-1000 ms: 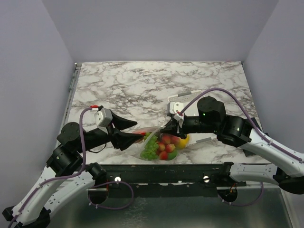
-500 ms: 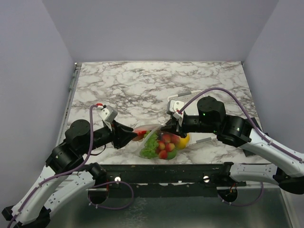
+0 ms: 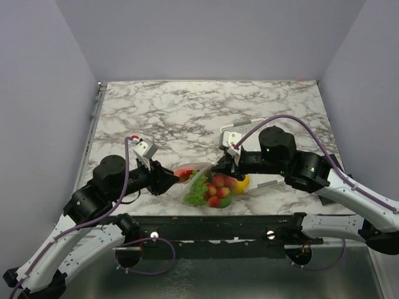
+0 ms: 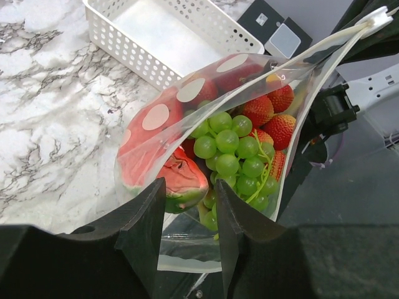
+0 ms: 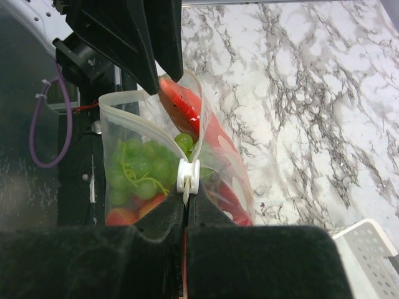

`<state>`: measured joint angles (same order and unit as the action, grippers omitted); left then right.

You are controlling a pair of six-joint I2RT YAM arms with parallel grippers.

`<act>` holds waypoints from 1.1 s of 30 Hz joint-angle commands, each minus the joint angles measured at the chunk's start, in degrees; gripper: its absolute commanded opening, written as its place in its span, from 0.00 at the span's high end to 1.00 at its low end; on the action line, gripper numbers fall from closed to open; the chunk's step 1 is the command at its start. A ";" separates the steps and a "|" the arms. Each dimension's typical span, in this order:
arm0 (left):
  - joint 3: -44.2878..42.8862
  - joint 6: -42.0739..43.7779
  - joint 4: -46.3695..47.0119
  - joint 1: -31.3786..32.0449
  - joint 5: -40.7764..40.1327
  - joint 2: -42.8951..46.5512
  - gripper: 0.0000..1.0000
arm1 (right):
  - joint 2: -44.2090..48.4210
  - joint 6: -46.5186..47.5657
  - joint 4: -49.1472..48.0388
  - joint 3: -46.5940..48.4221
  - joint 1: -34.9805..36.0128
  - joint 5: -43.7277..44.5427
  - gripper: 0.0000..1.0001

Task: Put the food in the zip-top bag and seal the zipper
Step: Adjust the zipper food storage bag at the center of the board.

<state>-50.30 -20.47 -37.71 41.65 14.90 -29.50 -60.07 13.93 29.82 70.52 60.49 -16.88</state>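
The clear dotted zip-top bag (image 3: 209,190) stands at the table's near edge, its mouth open towards my left arm. It holds green grapes (image 4: 230,149), red strawberries (image 4: 274,112) and a watermelon slice (image 4: 181,177); a yellow pepper (image 3: 242,184) shows at its right side. My left gripper (image 3: 176,179) is open and empty just outside the mouth, its fingertips (image 4: 156,193) either side of the bag's lower lip. My right gripper (image 5: 187,202) is shut on the zipper strip right under the white slider (image 5: 188,174) and holds that end of the bag (image 5: 124,143) up.
A white slotted basket (image 4: 181,37) lies empty on the marble behind the bag; its corner shows in the right wrist view (image 5: 368,249). The table's black front rail (image 3: 206,227) runs just below the bag.
My left gripper has come down and partly closed at the bag's mouth, with the red watermelon slice inside. The right gripper has held the zipper end still.
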 commanded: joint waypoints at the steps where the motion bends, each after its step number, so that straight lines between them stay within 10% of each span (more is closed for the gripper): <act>1: 0.30 -0.94 -1.76 0.11 -1.79 -0.61 0.60 | 0.86 -0.49 -3.46 0.41 0.29 1.15 0.99; 33: 1.83 -1.24 8.31 0.15 7.09 -9.14 0.84 | -2.60 -3.96 -9.97 1.85 0.27 -7.09 0.99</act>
<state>-49.15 -21.61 -34.54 41.65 16.91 -38.74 -63.05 10.50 26.57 70.22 60.49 -20.56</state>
